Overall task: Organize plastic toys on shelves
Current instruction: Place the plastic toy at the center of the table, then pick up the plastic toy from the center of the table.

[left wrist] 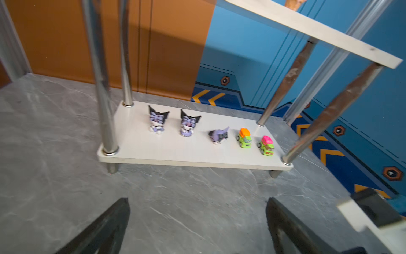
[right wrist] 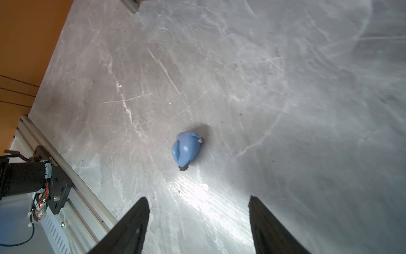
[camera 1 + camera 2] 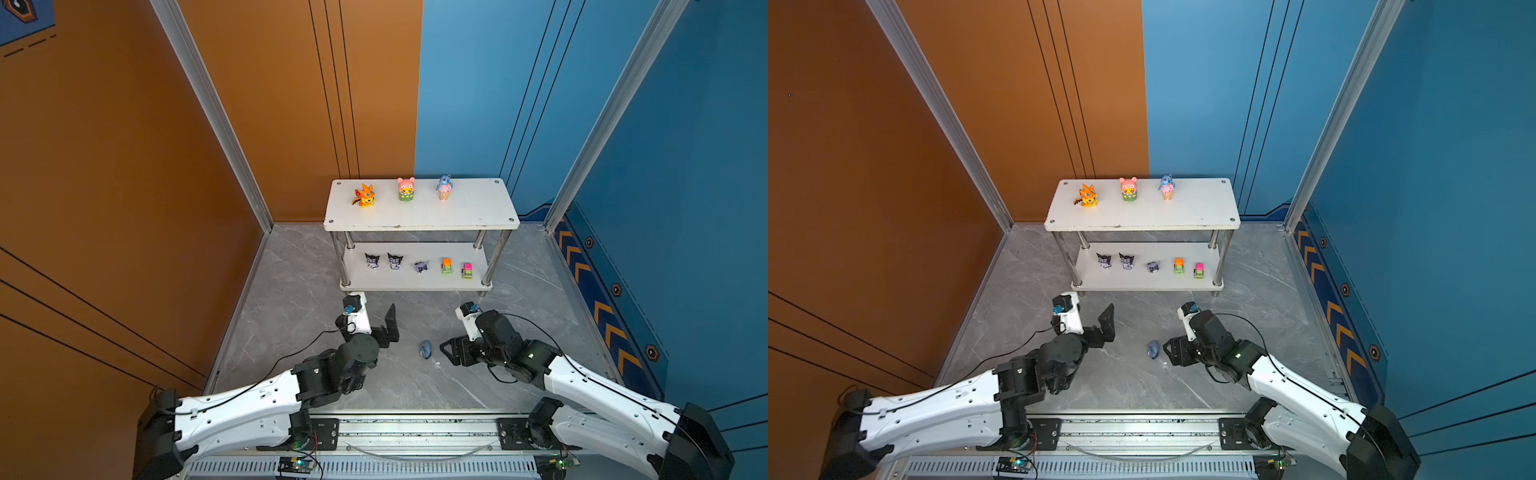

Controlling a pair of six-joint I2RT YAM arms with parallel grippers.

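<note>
The shelves (image 3: 478,208) stand at the back. On the top board are an orange dragon (image 3: 365,196), a pink-yellow figure (image 3: 406,189) and a blue one on a cone (image 3: 444,188). The lower board (image 1: 175,151) carries two upright black-purple horned toys (image 1: 157,119), a third lying on its side (image 1: 217,135) and two green cars (image 1: 244,138). A grey-blue donkey (image 3: 425,349) (image 2: 186,148) lies on the floor. My right gripper (image 3: 446,351) (image 2: 197,196) is open just right of it, apart from it. My left gripper (image 3: 374,309) (image 1: 197,199) is open and empty before the shelves.
Grey marble floor (image 3: 291,299) is walled by an orange panel on the left and blue panels behind and on the right. An aluminium rail (image 3: 415,428) with the arm bases runs along the front edge. Chrome legs (image 1: 105,110) frame the lower board.
</note>
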